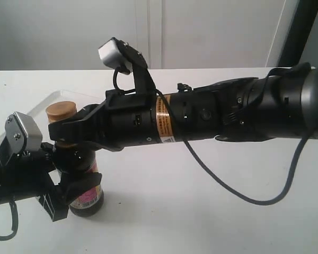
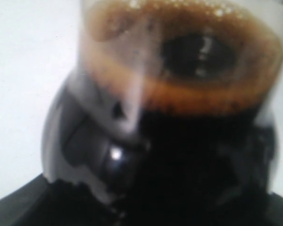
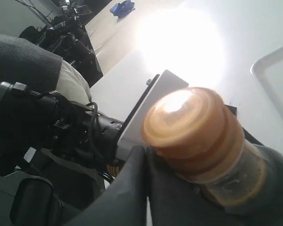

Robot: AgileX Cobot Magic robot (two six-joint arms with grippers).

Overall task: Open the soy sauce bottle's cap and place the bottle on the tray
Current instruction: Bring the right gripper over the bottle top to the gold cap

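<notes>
Soy sauce bottle point(image 1: 84, 180) stands upright on the white worktop point(image 1: 201, 201), body clenched low by the left pincer point(image 1: 69, 193), label facing the exterior camera. Left wrist view is blurred but shows dark liquid with a frothy brown ring filling the glass point(image 2: 179, 94) right against the pincer, so the bottle is well filled. Above that grip, the right pincer point(image 1: 69, 132) reaches across and sits at the neck just under the cap point(image 3: 188, 122); one finger point(image 3: 132, 188) presses beside the ribbed rim, but the pincer is shut, not grasping the neck, at most touching. Cap looks closed, golden-brown, no white spout showing. Beyond the bottle, past both pincers, lies the tray point(image 1: 40, 106), only a corner of its raised rim visible, apparently nothing on that part. Risks, as judgement: prying the flip cap upward could lift or tip the bottle if the left hold slips on smooth glass; a sudden pop could slosh sauce out; the finger could slide off the ribs.
</notes>
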